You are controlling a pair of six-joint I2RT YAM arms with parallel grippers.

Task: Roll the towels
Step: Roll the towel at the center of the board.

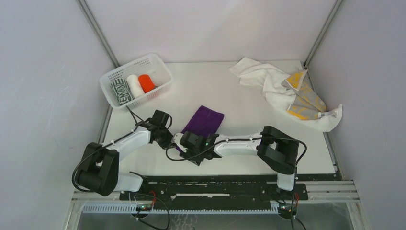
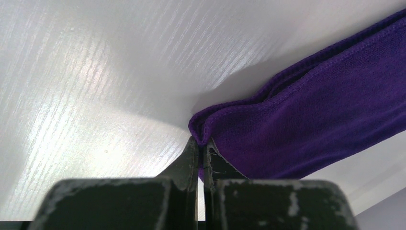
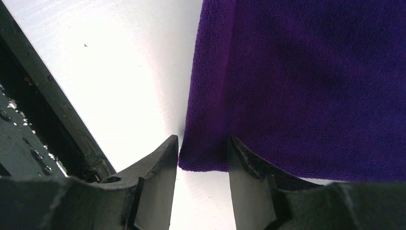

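A purple towel (image 1: 205,120) lies flat mid-table, its long side running toward the back right. My left gripper (image 1: 171,141) is at the towel's near left corner, shut on a pinched fold of the purple towel (image 2: 311,124) right at the tips (image 2: 202,143). My right gripper (image 1: 182,145) comes in from the right at the same near end. It is open, its fingers (image 3: 165,158) straddling the corner of the purple towel (image 3: 311,86), which lies flat between them (image 3: 203,143). Three rolled towels, dark green-and-white (image 1: 120,92), white (image 1: 135,85) and orange-red (image 1: 146,83), stand in the basket.
A white mesh basket (image 1: 109,76) sits at the back left corner. A crumpled white towel (image 1: 261,79) and a yellow-and-grey patterned towel (image 1: 304,98) lie heaped at the back right. Walls close in the table on three sides; a black rail (image 3: 52,115) runs along the near edge.
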